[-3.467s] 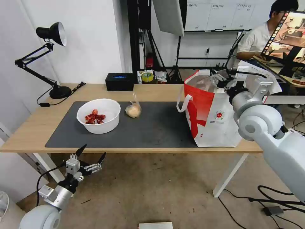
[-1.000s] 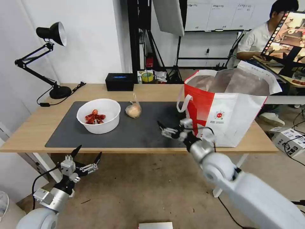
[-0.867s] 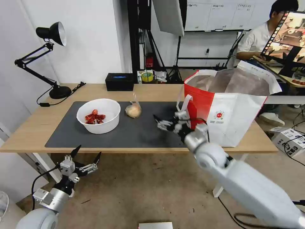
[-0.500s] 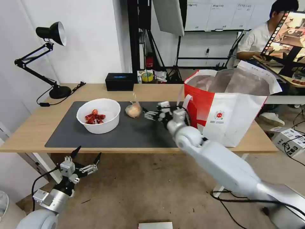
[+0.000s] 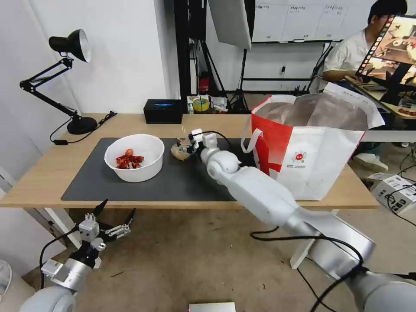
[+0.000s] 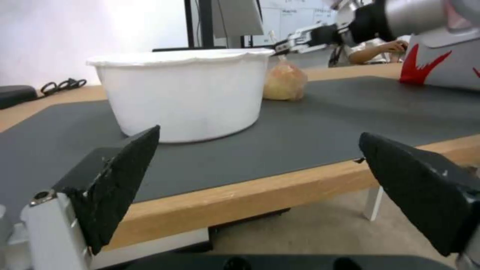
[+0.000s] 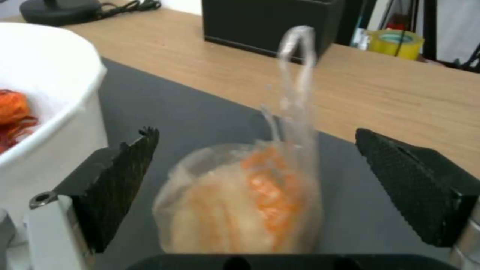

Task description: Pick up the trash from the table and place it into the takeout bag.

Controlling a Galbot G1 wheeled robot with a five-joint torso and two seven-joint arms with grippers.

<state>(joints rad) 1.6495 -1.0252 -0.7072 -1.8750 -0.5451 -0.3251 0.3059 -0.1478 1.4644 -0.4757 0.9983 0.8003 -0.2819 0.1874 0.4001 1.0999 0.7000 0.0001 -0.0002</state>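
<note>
The knotted bag (image 7: 245,198) sits on the counter's dark mat (image 5: 130,186), just beside the white bowl (image 5: 134,157). The right gripper (image 5: 187,145) brackets it, jaws wide, for a grasp; a second ago it hung near the takeout bag (image 5: 303,147). The left gripper (image 5: 112,215) idles in front of the counter, jaws wide.

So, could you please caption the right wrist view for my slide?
Open right gripper straddling the knotted clear bag beside the white bowl.

Sitting at lower centre on the dark grey mat (image 7: 200,112): knotted clear bag (image 7: 245,202), between spread black fingertips (image 7: 125,176). Showing at far left: white bowl (image 7: 55,112); behind: black box (image 7: 265,22), yellow tape roll (image 7: 395,43).
</note>
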